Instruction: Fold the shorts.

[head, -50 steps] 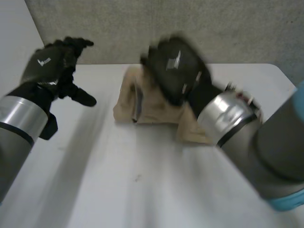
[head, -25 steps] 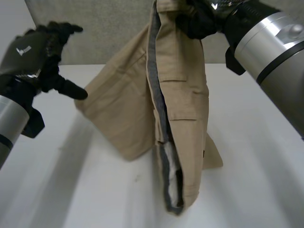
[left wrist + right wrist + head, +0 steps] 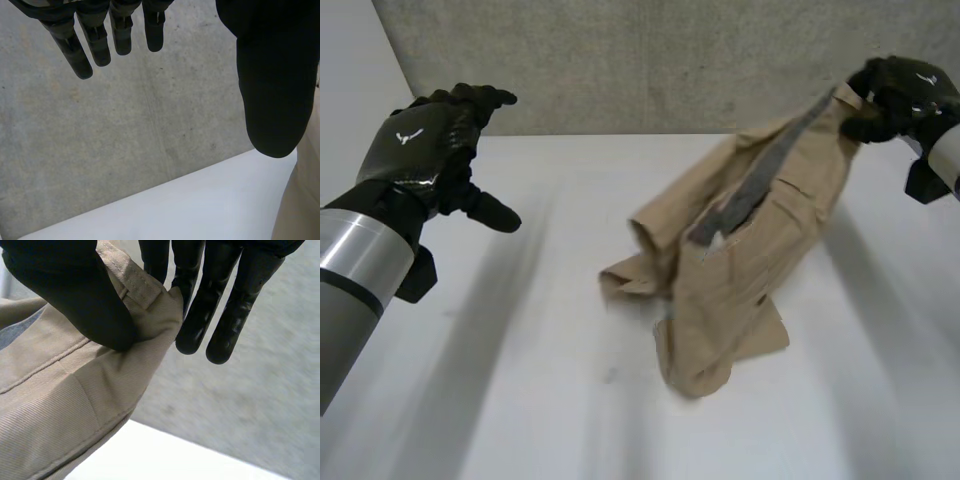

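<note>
Partly aloft, rumpled tan shorts (image 3: pixel 740 250)

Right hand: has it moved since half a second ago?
Yes. The right hand has swung toward the robot's right and lower, along the table's far edge, with the shorts pinched in it.

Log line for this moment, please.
right hand: pinching shorts edge, held aloft | left hand: open, apart from shorts | shorts: lower end on table
</note>
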